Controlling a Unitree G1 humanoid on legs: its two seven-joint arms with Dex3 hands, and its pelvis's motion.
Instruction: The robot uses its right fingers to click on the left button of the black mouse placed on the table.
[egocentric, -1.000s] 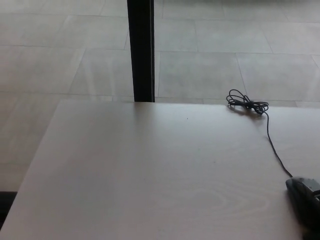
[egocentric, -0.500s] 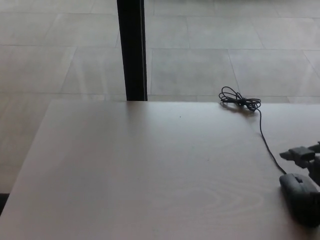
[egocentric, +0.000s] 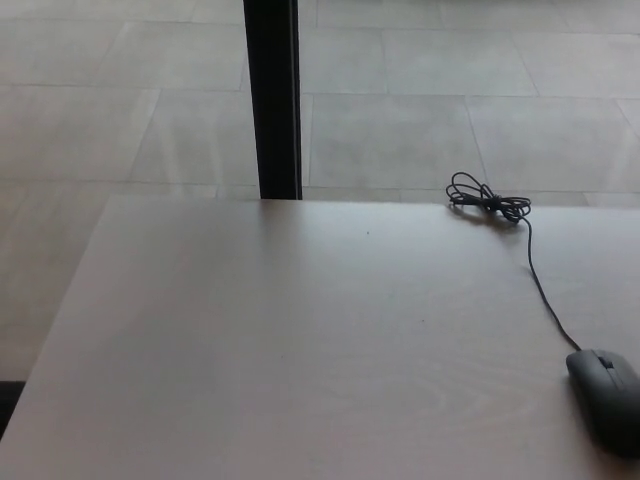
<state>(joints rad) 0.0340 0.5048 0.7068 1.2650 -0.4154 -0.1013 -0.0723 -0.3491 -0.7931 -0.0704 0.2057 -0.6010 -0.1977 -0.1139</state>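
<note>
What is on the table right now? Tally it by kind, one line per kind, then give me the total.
Black mouse: 1
Black cable running from the mouse, with its coiled bundle at the far edge of the table: 1
Robot hands in view: 0
Total: 2 things on the table
</note>
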